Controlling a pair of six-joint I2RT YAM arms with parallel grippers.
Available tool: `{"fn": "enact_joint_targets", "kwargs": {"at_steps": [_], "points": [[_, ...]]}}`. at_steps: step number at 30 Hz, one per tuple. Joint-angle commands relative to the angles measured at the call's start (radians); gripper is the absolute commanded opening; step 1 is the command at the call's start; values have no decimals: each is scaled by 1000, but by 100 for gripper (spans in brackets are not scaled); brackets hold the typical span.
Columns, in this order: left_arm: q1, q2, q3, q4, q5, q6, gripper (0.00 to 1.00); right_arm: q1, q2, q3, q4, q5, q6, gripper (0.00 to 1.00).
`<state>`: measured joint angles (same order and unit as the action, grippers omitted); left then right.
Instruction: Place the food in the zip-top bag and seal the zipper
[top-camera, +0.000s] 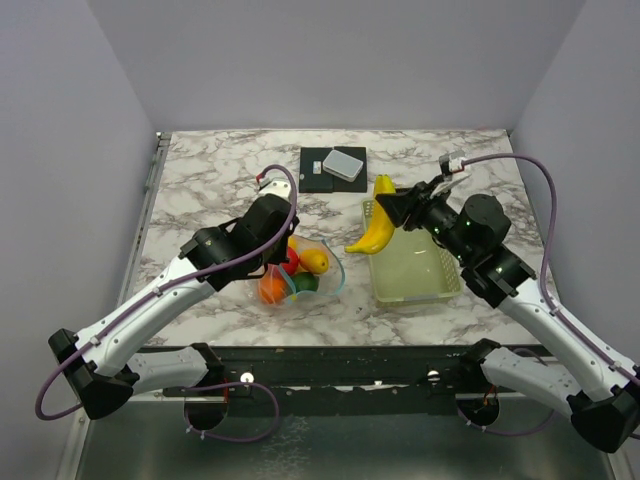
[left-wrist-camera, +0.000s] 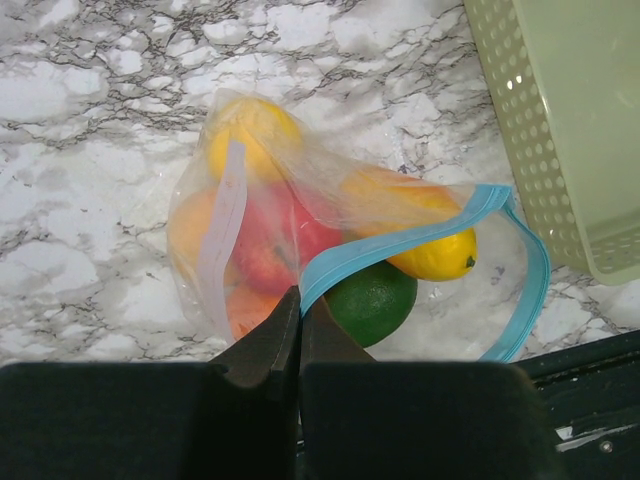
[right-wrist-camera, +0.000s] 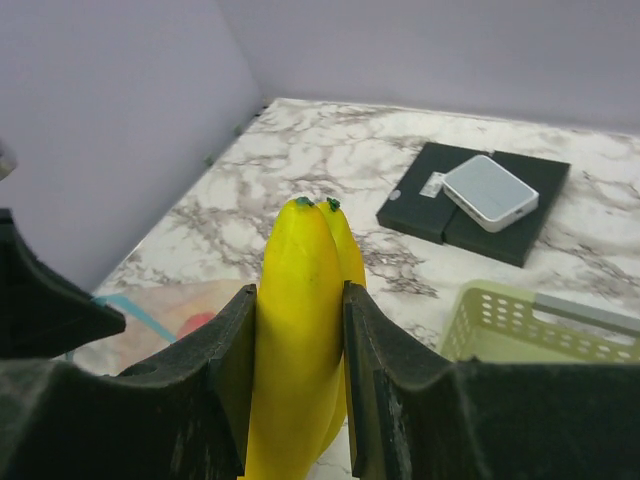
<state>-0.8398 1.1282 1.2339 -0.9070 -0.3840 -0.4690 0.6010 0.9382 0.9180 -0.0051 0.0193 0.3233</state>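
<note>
The zip-top bag (top-camera: 305, 270) lies on the marble with its mouth held open. Inside it are a lemon (left-wrist-camera: 435, 250), a dark green fruit (left-wrist-camera: 372, 300), a red apple (left-wrist-camera: 280, 245) and oranges (left-wrist-camera: 190, 225). My left gripper (left-wrist-camera: 298, 295) is shut on the light blue zipper (left-wrist-camera: 400, 240) at the left side of the mouth. My right gripper (right-wrist-camera: 297, 300) is shut on the yellow banana (right-wrist-camera: 300, 330). It holds the banana (top-camera: 375, 232) in the air over the left rim of the basket, right of the bag.
The pale yellow-green slotted basket (top-camera: 415, 265) stands right of the bag, with nothing visible in it. A black pad with a white box (top-camera: 335, 165) on it lies at the back middle. Grey walls close in the table on three sides.
</note>
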Motion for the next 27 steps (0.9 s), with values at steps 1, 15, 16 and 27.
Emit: {"fn": "enact_joint_targets", "kwargs": {"at_steps": [1, 15, 16, 27], "points": [[-1, -1, 38, 4, 33, 12, 0, 26, -33, -69, 224, -214, -96, 1], [-2, -5, 69, -8, 87, 22, 0, 70, -5, -192, 639, -553, -211, 1], [-2, -7, 73, -9, 96, 22, 0, 76, -3, -193, 652, -560, -212, 1], [-1, 0, 105, 9, 211, 6, 0, 154, 25, -221, 721, -639, -339, 1]]}}
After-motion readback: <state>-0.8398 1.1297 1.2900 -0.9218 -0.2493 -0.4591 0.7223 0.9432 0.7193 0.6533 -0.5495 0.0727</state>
